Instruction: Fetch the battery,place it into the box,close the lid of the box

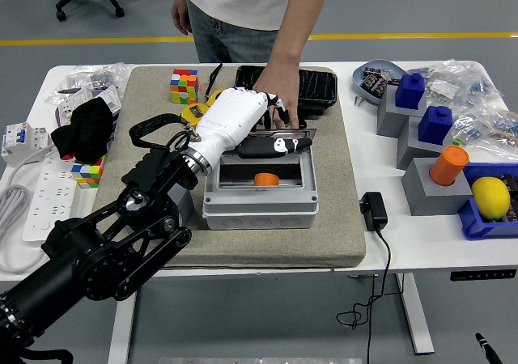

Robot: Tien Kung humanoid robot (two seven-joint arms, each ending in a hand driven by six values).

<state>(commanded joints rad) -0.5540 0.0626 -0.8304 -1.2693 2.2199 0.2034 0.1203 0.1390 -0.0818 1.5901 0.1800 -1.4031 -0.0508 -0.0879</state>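
One grey box (259,198) is seen on the mat (243,243), with one orange battery (265,179) lying inside it. Its one clear lid (283,133) is tilted up at the far side. The left hand (243,121) is curled over the lid, thumb under its edge. Beyond, a person's hand (279,97) is pressed against the lid. Two cubes (184,86) are counted at left.

Around the one grey box (259,204) lie one orange battery (266,179), two colour cubes (184,86), three grey blocks (410,91), one lemon (490,196) and one black tray (317,85).
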